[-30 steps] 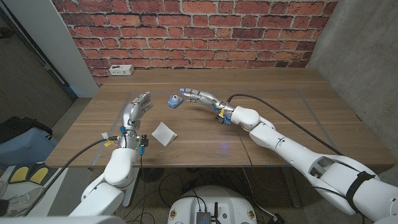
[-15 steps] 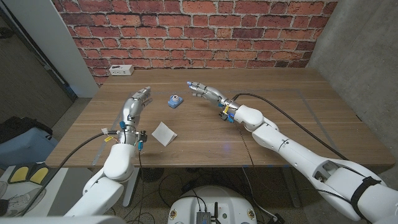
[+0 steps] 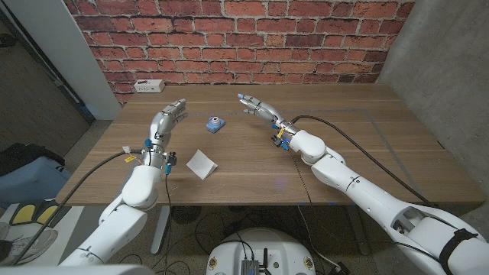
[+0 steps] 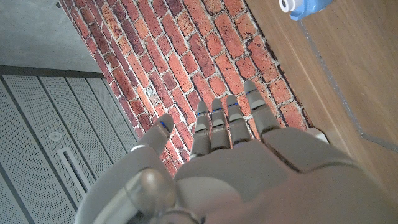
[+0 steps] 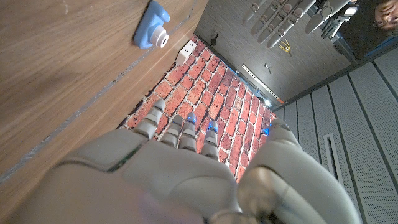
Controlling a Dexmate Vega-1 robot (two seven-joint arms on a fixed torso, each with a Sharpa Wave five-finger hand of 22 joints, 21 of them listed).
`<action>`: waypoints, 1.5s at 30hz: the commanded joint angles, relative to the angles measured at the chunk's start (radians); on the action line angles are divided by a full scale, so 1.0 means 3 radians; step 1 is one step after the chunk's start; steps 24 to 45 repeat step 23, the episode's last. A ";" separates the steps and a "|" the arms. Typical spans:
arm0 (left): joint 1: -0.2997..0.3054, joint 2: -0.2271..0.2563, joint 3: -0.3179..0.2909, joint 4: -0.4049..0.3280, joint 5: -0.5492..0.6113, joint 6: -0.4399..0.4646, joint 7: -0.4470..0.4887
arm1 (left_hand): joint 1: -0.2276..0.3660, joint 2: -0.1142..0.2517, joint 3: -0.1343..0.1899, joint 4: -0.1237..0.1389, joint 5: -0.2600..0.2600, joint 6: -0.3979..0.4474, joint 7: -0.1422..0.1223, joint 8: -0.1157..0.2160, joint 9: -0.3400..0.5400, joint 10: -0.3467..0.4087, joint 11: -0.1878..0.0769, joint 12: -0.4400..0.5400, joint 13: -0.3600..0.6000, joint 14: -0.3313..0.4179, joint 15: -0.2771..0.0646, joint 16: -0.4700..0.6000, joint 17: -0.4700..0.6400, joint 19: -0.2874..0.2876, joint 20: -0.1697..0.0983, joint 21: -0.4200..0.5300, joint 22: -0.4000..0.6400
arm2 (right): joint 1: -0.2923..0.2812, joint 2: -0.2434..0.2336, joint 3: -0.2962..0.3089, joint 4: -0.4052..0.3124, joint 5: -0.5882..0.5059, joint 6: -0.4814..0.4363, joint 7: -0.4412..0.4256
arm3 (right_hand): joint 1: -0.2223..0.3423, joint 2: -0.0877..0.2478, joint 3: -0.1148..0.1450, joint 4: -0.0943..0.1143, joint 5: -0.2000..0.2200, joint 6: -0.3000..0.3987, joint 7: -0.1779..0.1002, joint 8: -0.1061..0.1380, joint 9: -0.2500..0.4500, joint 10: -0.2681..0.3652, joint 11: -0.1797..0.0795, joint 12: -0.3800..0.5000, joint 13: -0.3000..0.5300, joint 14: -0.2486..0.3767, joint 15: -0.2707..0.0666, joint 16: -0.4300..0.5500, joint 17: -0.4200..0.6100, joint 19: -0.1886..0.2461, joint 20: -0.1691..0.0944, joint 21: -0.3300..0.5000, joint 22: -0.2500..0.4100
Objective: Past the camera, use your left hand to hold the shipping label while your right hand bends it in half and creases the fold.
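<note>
The white shipping label (image 3: 202, 163) lies flat on the wooden table (image 3: 359, 137), near its front edge and left of centre. A small blue toy camera (image 3: 216, 123) (image 4: 304, 6) (image 5: 152, 32) stands farther back. My left hand (image 3: 166, 118) (image 4: 230, 149) hovers behind and to the left of the label, with straight, slightly spread fingers and nothing in it. To the right of the camera, my right hand (image 3: 258, 108) (image 5: 180, 162) is raised above the table, its fingers stretched toward the wall and holding nothing. Neither hand touches the label.
A white socket box (image 3: 148, 85) (image 5: 186, 48) sits at the table's far left edge against the brick wall (image 3: 244, 38). Bare wood spreads across the right half of the table.
Both hands have moved away from me toward the wall. The right hand has swung to the right, off the camera's side. Label and camera have not moved.
</note>
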 commanded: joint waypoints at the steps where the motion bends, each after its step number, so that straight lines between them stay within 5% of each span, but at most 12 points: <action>1: -0.0295 0.0173 0.0027 0.0313 -0.0243 -0.0127 -0.0394 | -0.0009 -0.0031 -0.0003 -0.0023 0.0020 0.0014 -0.0014 -0.0013 0.0012 0.0005 -0.0009 -0.0004 0.0011 -0.0016 -0.0007 -0.0008 0.0011 -0.0008 -0.0005 0.0010 0.0004 | -0.0287 -0.0057 0.0133 -0.0372 -0.0101 -0.0123 -0.0529 | -0.0004 0.0032 0.0023 -0.0004 -0.0017 0.0060 0.0000 0.0003 0.0004 0.0048 -0.0007 0.0022 0.0003 0.0035 0.0002 0.0014 -0.0001 0.0047 0.0008 0.0013 -0.0002; 23: -0.0346 0.0322 -0.0005 0.0425 -0.0386 -0.0114 -0.0505 | -0.0015 -0.0033 -0.0012 -0.0042 0.0021 -0.0009 -0.0026 -0.0026 0.0011 -0.0007 -0.0003 -0.0008 0.0012 -0.0030 -0.0013 -0.0002 0.0011 -0.0029 -0.0008 0.0024 0.0005 | -0.0773 -0.0165 0.0466 -0.0770 -0.0443 -0.0280 -0.1508 | -0.0005 0.0042 0.0030 -0.0022 -0.0041 0.0146 0.0003 -0.0010 0.0003 0.0142 -0.0003 0.0028 0.0001 0.0076 -0.0012 0.0011 -0.0005 0.0058 -0.0005 -0.0004 -0.0003; 45: -0.0346 0.0322 -0.0005 0.0425 -0.0386 -0.0114 -0.0505 | -0.0015 -0.0033 -0.0012 -0.0042 0.0021 -0.0009 -0.0026 -0.0026 0.0011 -0.0007 -0.0003 -0.0008 0.0012 -0.0030 -0.0013 -0.0002 0.0011 -0.0029 -0.0008 0.0024 0.0005 | -0.0773 -0.0165 0.0466 -0.0770 -0.0443 -0.0280 -0.1508 | -0.0005 0.0042 0.0030 -0.0022 -0.0041 0.0146 0.0003 -0.0010 0.0003 0.0142 -0.0003 0.0028 0.0001 0.0076 -0.0012 0.0011 -0.0005 0.0058 -0.0005 -0.0004 -0.0003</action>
